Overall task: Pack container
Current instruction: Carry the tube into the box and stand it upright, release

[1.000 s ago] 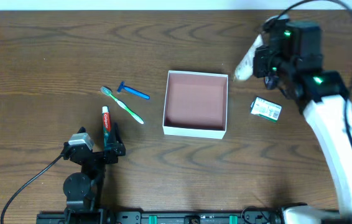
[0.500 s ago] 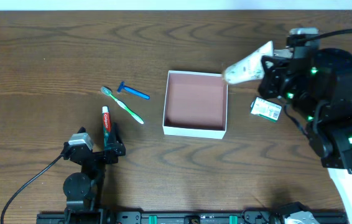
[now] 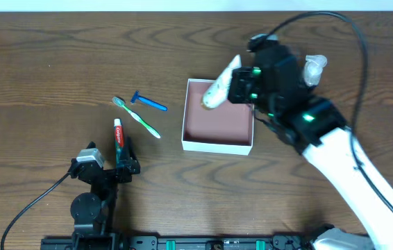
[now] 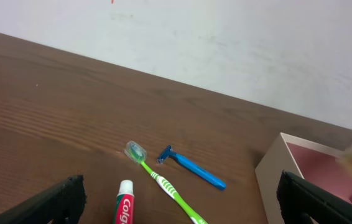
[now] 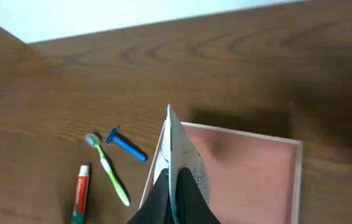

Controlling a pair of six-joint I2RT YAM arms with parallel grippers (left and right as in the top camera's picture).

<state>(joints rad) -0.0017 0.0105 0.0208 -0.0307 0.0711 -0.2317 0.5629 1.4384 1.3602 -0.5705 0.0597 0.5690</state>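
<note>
The container (image 3: 216, 145) is a shallow square box with white walls and a reddish-brown floor, at the table's middle. My right gripper (image 3: 241, 86) is shut on a white tube (image 3: 218, 89) and holds it tilted above the container's far left part. In the right wrist view the tube (image 5: 181, 152) stands edge-on between the shut fingers, over the container's left wall (image 5: 153, 173). My left gripper (image 3: 115, 167) rests open and empty at the front left, just short of a red toothpaste tube (image 3: 118, 136).
A green toothbrush (image 3: 138, 118) and a blue razor (image 3: 148, 103) lie left of the container, also in the left wrist view: toothbrush (image 4: 164, 187), razor (image 4: 192, 169). The small green-and-white carton is hidden under my right arm.
My right gripper has carried the white tube leftward, from right of the container to above its far left part. The left arm has not moved.
</note>
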